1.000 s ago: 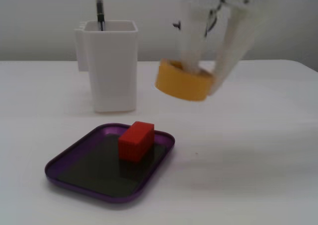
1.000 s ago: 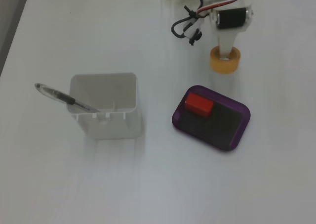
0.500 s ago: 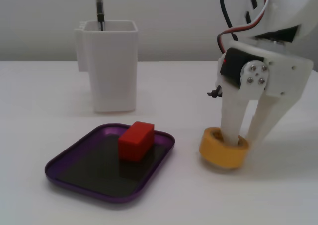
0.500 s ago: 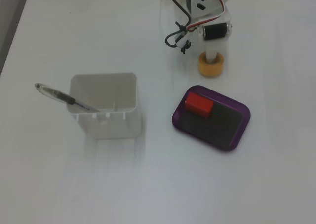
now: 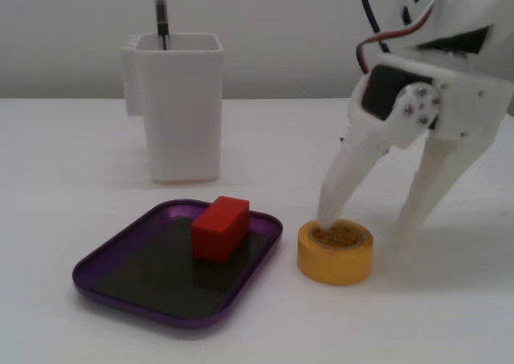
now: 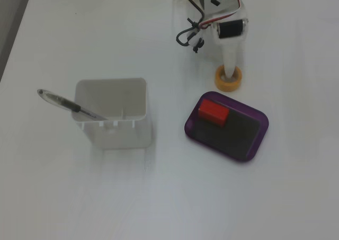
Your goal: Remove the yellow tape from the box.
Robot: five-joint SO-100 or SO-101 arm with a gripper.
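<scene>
Releasing the yellow tape [image 5: 335, 253], the gripper [image 5: 365, 228] stands part open, one finger in the roll's core, the other outside and apart. The tape lies flat on the table just beside the box [image 5: 120, 280], already out. Next, lifting clear seems called for. Half a second ago, the fingers pinched its wall.

White container, pen, red block.
The container [image 5: 178, 103] stands mid-tabletop [image 6: 79, 197], holding a pen [image 6: 66, 104]; the red block [image 5: 219, 227] lies nearby.
</scene>
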